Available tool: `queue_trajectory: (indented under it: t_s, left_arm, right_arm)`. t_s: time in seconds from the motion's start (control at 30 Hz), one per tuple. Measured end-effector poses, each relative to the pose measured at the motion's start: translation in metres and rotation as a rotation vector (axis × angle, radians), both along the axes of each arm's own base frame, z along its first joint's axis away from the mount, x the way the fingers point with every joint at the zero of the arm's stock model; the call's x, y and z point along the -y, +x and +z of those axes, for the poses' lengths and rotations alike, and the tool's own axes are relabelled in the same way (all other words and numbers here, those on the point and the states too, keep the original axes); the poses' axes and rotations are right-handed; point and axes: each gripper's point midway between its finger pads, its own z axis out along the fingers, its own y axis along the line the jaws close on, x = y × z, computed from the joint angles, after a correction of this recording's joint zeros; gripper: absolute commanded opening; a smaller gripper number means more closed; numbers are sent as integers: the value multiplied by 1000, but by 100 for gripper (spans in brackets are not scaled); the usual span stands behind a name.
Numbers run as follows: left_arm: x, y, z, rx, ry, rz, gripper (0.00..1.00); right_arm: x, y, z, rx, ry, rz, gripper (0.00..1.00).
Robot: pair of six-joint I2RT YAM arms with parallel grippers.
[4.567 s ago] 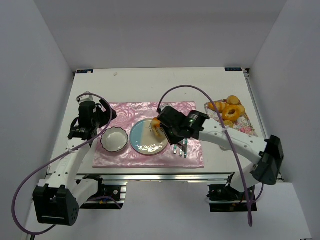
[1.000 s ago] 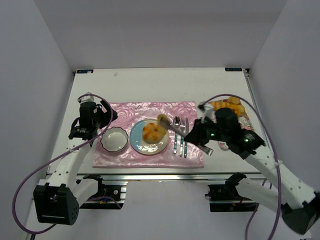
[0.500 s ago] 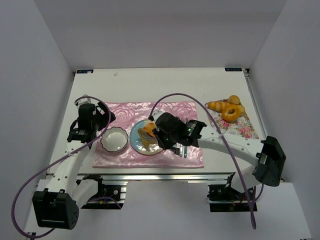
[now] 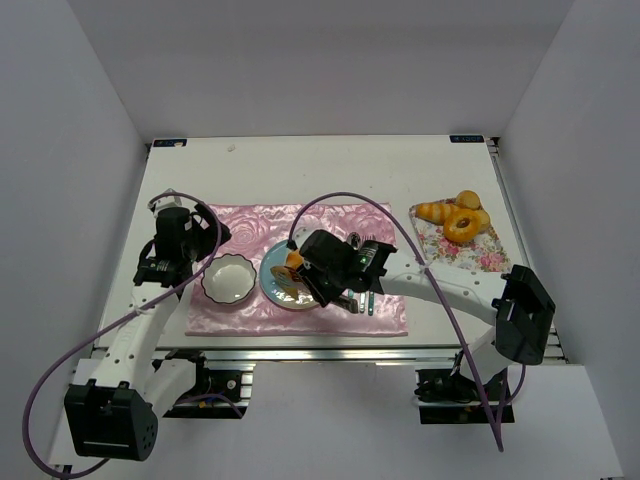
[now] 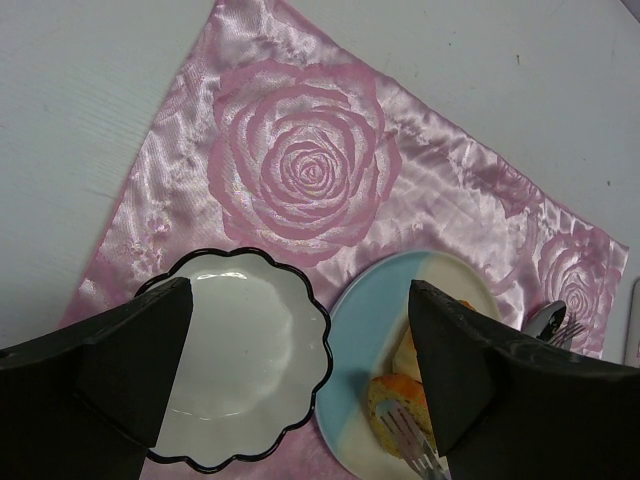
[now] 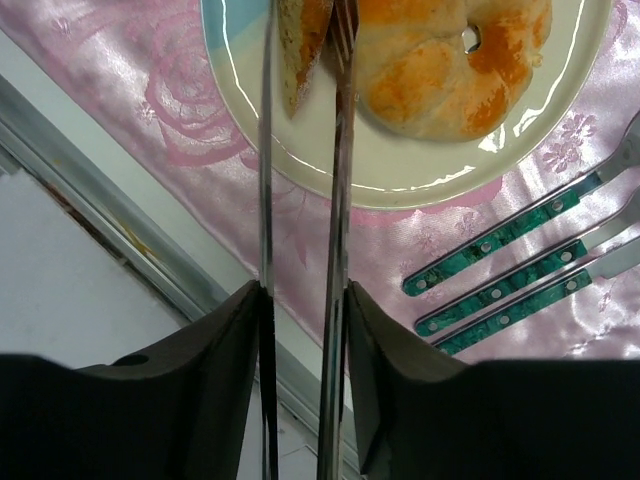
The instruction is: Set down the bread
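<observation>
One bread slice (image 6: 300, 45) sits edgewise, lengthwise between tongs (image 6: 337, 200).

Looking down into a plain white booth under soft, even light. Facing a blank back wall (image 4: 320, 60) beyond the white counter (image 4: 300, 165). Being hemmed in by a bare left wall (image 4: 60, 200) and a bare right wall (image 4: 590, 150). Ending at the near edge in an aluminium rail (image 4: 300, 346). Carrying a small blue label (image 4: 170, 143) at the far left corner and a second label (image 4: 466, 138) at the far right. Standing over a pale floor (image 4: 300, 450).
</observation>
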Motion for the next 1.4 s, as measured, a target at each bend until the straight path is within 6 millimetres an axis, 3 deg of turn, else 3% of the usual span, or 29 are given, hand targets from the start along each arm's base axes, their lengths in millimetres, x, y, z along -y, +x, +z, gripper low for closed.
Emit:
queue_trajectory:
  t_s: [0.23, 0.53, 0.8, 0.93, 1.0, 1.1, 1.27, 1.4]
  left_arm:
    - [0, 0, 4, 10, -1, 0, 98]
    - [4, 1, 13, 33, -14, -16, 98]
    - [5, 0, 18, 43, -23, -20, 98]
    - [5, 0, 20, 45, -26, -21, 98]
    - [6, 1, 22, 49, -27, -22, 98]
    - [6, 1, 23, 55, -29, -25, 98]
    - [7, 2, 25, 61, -30, -27, 98]
    - [8, 7, 31, 96, -26, -37, 98]
  right_arm:
    - [1, -2, -2, -9, -9, 6, 57]
    - [1, -4, 7, -6, 18, 12, 57]
    - [9, 0, 52, 72, 122, -19, 53]
    - [23, 15, 85, 142, 195, -121, 43]
    - [38, 37, 102, 172, 236, -211, 42]
    - [72, 89, 116, 213, 286, -393, 42]
    - [132, 168, 115, 316, 254, -636, 43]
    - [152, 225, 110, 351, 246, -718, 43]
